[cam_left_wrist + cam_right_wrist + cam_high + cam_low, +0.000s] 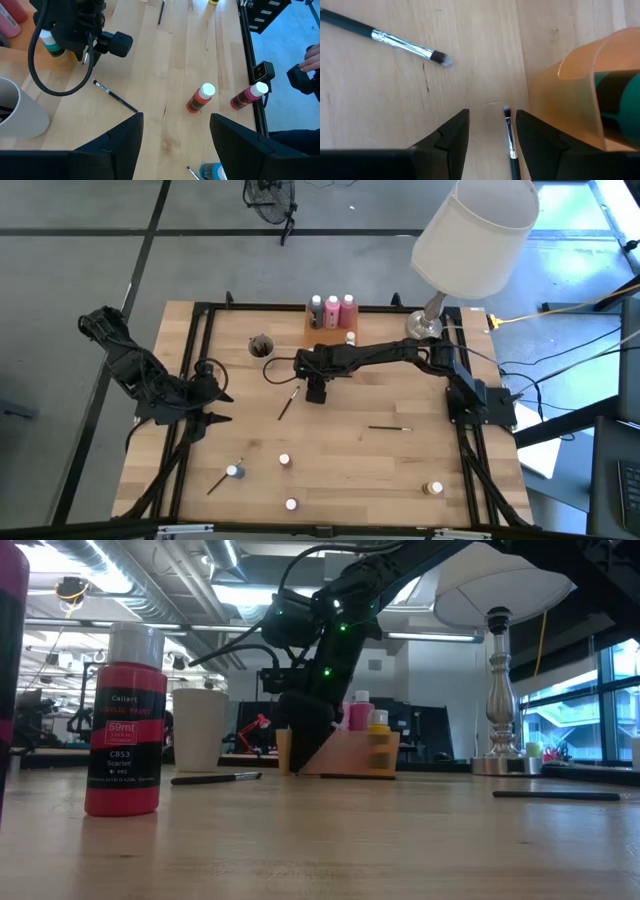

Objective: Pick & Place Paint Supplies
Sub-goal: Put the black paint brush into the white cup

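Paintbrush (509, 137), thin and dark, lies between the right gripper's (316, 392) parted fingers, not clamped, beside the orange tray (570, 100) at twelve o'clock of the table; second brush (385, 37) just beside; left gripper (212, 418) waits at nine o'clock, jaws apart, empty; four bottles (332, 310) stand in the tray.

From my station the high view is evenly lit; the wooden table (340, 445) shows no strong glare and the arms throw only soft, short shadows. The white lampshade (475, 235) reads bright at the far right. In the low view, ceiling strip lights (120, 570) and the windows (575, 705) on the right flare against a dim room, and the near red paint bottle (124, 720) is sharp. I see the orange tray (580, 100) blurred in the right wrist view.
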Available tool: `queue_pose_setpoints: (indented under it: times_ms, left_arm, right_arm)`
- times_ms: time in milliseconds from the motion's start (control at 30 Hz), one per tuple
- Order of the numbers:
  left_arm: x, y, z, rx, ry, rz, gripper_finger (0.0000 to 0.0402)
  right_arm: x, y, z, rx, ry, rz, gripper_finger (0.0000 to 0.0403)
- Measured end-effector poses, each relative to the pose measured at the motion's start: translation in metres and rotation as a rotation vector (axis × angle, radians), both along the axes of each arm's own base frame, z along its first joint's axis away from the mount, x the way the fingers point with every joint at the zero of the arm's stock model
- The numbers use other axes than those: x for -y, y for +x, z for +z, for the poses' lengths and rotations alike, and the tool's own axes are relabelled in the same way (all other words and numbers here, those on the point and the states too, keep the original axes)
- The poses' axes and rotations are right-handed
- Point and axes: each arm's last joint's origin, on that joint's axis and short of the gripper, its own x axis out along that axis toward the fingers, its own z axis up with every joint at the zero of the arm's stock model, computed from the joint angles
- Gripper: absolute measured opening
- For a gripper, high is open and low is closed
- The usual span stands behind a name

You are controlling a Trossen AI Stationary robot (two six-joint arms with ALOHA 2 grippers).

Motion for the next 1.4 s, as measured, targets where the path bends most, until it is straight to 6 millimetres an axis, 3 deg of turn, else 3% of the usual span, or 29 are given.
queue_pose_setpoints:
  times_ms: [767,1133,1400]
  left_arm:
    - [-0.0004,-0.0004,-0.0004,-0.005,0.006,-0.001,0.0226]
    - [-0.0007,-0.0007,-0.0007,-0.009,0.017,-0.008,0.0226]
    - [-0.0007,-0.0007,-0.0007,-0.009,0.017,-0.008,0.0226]
  right_arm:
    - [-0.0027,0.0002,-0.0032,-0.011,0.028,-0.005,0.0165]
    - [-0.0029,0.0002,-0.0031,-0.012,0.025,0.000,0.0137]
    - [-0.0028,0.0004,-0.0031,-0.011,0.019,-0.002,0.0140]
